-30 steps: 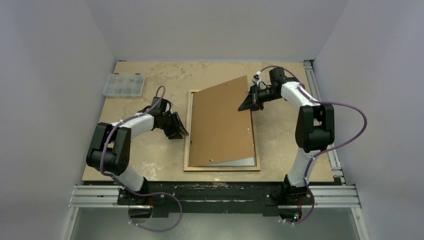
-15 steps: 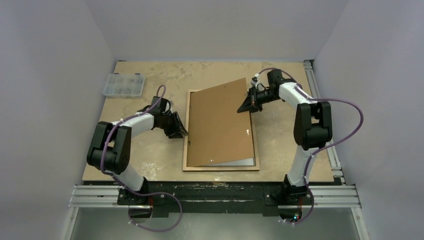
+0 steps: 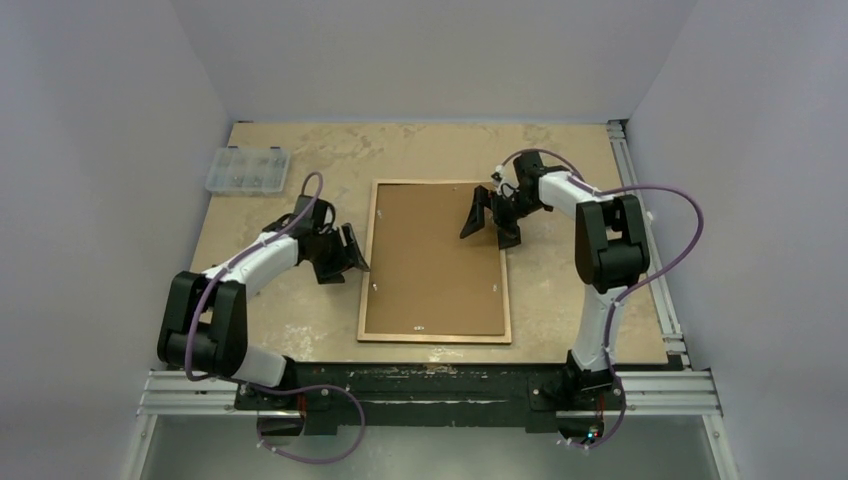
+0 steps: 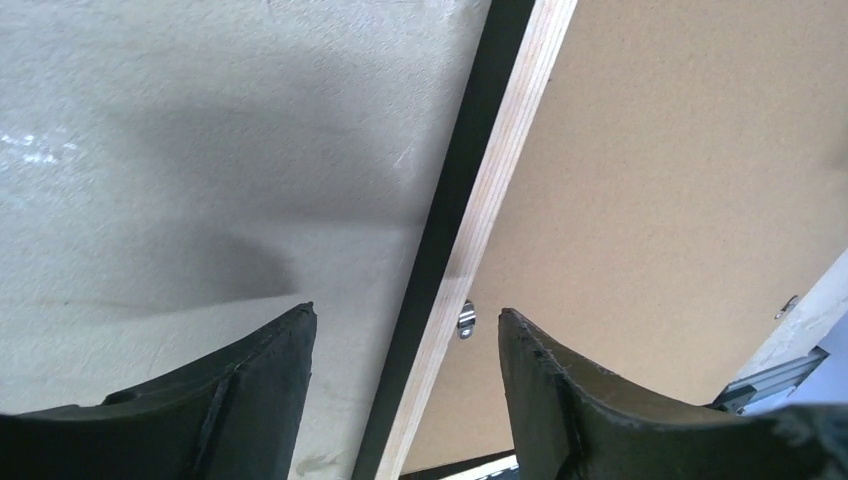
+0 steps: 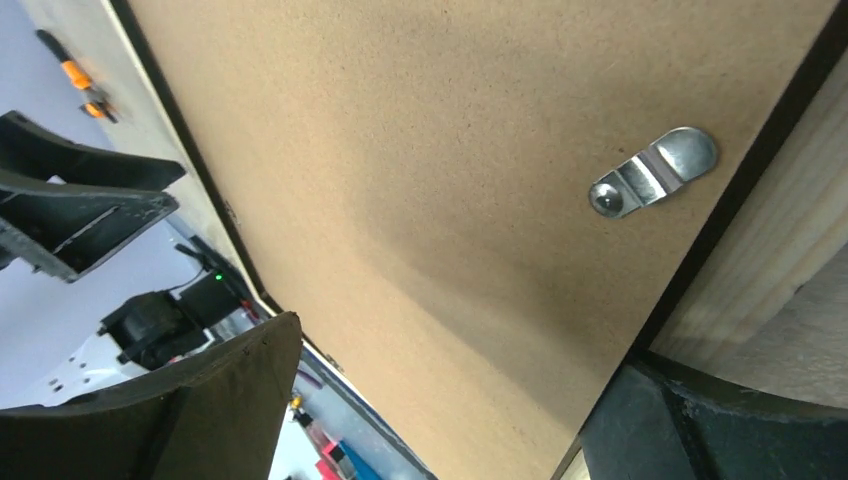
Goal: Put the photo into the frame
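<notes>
Top external view: the frame [image 3: 436, 338] lies flat at the middle of the table [image 3: 300, 150], tan back up, with a brown board [image 3: 430, 270] set inside its rails. The right gripper [image 3: 488, 225] is at the frame's far right corner, jaws spread wide – one finger over the board, the other at the right rail. Its wrist view shows a metal clip [image 5: 652, 170] on the board near that rail. The left gripper [image 3: 352, 262] is at the left rail, also spread and holding nothing. In its wrist view the rail [image 4: 510, 150] runs between the fingers, a small clip [image 4: 465, 318] beside it. A clear parts box [image 3: 246, 168] sits at the far left.
</notes>
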Robot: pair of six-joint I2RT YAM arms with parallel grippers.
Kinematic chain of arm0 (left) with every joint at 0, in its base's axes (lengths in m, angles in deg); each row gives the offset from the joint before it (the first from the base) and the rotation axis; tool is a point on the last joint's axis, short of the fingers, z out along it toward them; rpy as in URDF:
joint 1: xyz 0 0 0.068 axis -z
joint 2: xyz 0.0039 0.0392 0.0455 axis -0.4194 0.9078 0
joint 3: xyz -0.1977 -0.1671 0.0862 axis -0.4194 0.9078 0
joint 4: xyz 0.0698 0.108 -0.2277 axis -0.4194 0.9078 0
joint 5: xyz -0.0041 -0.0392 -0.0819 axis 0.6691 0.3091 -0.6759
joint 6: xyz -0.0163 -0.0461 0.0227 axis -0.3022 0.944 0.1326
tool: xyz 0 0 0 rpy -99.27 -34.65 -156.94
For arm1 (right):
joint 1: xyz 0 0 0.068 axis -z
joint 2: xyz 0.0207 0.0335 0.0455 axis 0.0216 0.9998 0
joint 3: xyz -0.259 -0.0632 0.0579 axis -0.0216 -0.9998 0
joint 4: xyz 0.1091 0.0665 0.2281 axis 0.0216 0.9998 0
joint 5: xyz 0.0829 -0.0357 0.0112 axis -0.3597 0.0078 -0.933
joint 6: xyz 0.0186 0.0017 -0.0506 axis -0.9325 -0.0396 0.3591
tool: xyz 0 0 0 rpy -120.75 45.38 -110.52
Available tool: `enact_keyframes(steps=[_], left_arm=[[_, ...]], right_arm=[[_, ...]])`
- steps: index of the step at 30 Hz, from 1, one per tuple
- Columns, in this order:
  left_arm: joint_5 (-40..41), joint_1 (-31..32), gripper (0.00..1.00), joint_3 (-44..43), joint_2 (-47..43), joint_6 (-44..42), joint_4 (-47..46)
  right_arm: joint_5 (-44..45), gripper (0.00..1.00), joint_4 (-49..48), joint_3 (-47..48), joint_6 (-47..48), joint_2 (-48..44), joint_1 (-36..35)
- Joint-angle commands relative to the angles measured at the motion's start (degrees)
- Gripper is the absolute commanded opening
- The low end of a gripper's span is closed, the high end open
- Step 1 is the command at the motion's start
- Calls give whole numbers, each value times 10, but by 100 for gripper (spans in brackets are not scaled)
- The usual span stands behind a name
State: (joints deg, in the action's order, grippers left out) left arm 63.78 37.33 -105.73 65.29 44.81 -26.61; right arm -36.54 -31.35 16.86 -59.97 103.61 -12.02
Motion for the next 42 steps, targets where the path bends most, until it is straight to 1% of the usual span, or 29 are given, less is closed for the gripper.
enact_keyframes(steps=[1,6,10,13,19,26,34,39,42], left_arm=[[27,0,66,12,-37,-9,27],[37,3,68,24,-62,-2,36],[51,7,68,27,-75,1,48],[57,9,68,26,-77,1,54],[64,13,68,27,-79,2,60],[65,14,68,31,-73,6,62],[66,20,68,37,-65,9,55],[67,32,68,40,-57,16,48],[63,44,68,42,-53,22,38]], right_arm=[[67,98,1,24,11,-15,-21],[130,98,28,42,16,-16,-50],[227,98,69,65,24,-21,-74],[277,98,97,81,28,-21,-85],[330,98,119,91,25,-29,-89],[345,98,131,100,26,-41,-90],[345,98,131,108,29,-88,-91],[330,99,128,107,26,-111,-88],[298,99,108,84,24,-123,-68]])
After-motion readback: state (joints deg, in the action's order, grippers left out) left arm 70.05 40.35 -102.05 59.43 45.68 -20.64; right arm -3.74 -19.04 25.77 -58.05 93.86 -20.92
